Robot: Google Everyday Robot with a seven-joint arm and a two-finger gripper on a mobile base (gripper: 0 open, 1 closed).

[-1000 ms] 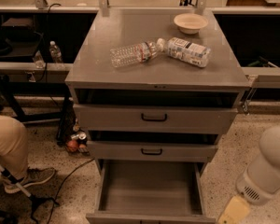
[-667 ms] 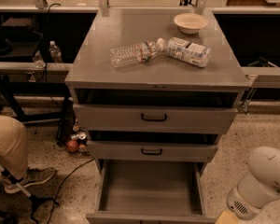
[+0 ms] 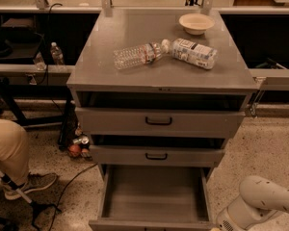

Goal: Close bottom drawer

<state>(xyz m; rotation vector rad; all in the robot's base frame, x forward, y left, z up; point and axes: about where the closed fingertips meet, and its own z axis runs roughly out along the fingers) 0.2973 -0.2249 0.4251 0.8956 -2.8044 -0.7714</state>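
The bottom drawer (image 3: 154, 198) of the grey metal cabinet (image 3: 159, 76) is pulled far out. Its plain grey tray interior is bare, and its front lip lies along the bottom edge of the view, with the handle out of view. The white arm (image 3: 260, 203) shows at the lower right, just right of the drawer's front corner. My gripper is below the frame edge and out of view.
The middle drawer (image 3: 156, 156) and top drawer (image 3: 159, 121) stand slightly open above. On the cabinet top lie two plastic bottles and a bowl (image 3: 196, 23). A person's leg (image 3: 7, 148) and shoe (image 3: 31, 183) are at the left, with cans (image 3: 77, 148) and cables on the floor.
The white arm has dropped lower and slightly left at the lower right. The yellowish end part seen earlier has left the view. The drawers have not moved.
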